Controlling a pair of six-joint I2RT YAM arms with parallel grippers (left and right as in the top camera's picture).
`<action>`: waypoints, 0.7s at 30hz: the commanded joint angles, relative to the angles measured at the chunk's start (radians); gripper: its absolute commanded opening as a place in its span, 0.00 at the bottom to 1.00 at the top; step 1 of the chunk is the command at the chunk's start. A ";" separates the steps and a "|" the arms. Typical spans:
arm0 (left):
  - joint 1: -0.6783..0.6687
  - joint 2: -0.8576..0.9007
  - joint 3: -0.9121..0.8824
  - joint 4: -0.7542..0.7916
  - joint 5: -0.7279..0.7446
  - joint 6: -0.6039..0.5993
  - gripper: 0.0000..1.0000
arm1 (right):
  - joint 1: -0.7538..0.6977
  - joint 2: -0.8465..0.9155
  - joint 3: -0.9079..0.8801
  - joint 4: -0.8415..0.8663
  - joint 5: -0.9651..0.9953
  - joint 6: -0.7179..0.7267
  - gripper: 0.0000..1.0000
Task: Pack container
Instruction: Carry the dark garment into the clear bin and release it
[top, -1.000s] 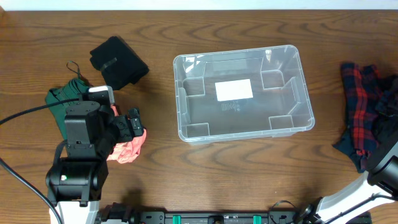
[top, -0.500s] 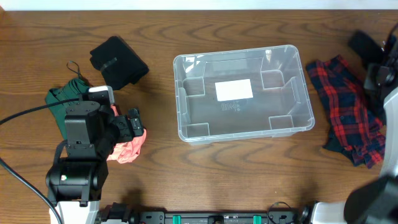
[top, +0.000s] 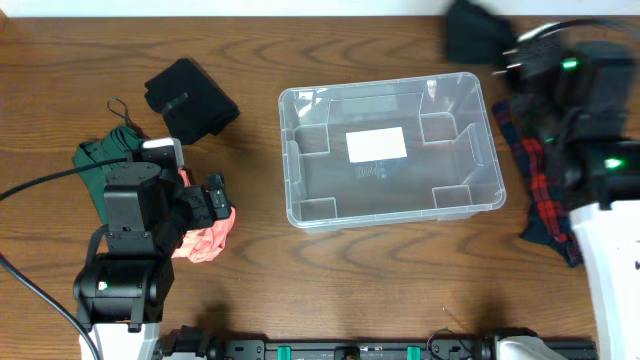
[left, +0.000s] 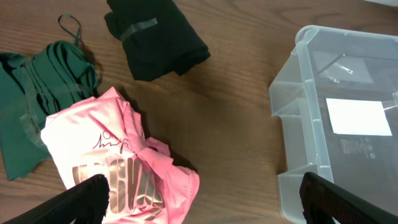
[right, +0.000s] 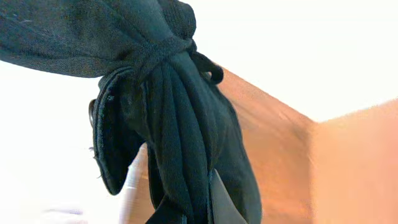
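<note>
The clear container (top: 462, 168) stands mid-table with nothing in it but the white label (top: 376, 145) on its floor; it also shows in the left wrist view (left: 292, 118). My right gripper (top: 518, 55) is raised beyond the container's far right corner, shut on a black knit garment (top: 476, 33), which hangs bunched from the jaws (right: 199, 208) in the right wrist view (right: 155, 106). My left gripper (left: 208, 205) is open, hovering high above a crumpled pink shirt (left: 118, 165) (top: 205, 238), left of the container.
A folded black cloth (top: 190, 97) lies far left of the container, and a green garment (top: 100, 160) lies beside the left arm. A red plaid garment (top: 535, 195) lies right of the container, partly under the right arm.
My right arm swung from the table's right edge up to the back right corner, carrying the black garment off the plaid one. The left arm has not moved.
</note>
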 joint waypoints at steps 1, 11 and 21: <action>-0.005 -0.001 0.022 -0.006 0.002 -0.008 0.98 | 0.106 0.002 0.043 -0.016 -0.060 -0.047 0.01; -0.005 0.000 0.022 -0.010 0.002 -0.008 0.98 | 0.315 0.259 0.019 -0.112 -0.099 -0.033 0.01; -0.005 0.000 0.021 -0.010 -0.001 -0.008 0.98 | 0.459 0.463 0.010 -0.181 -0.140 -0.048 0.11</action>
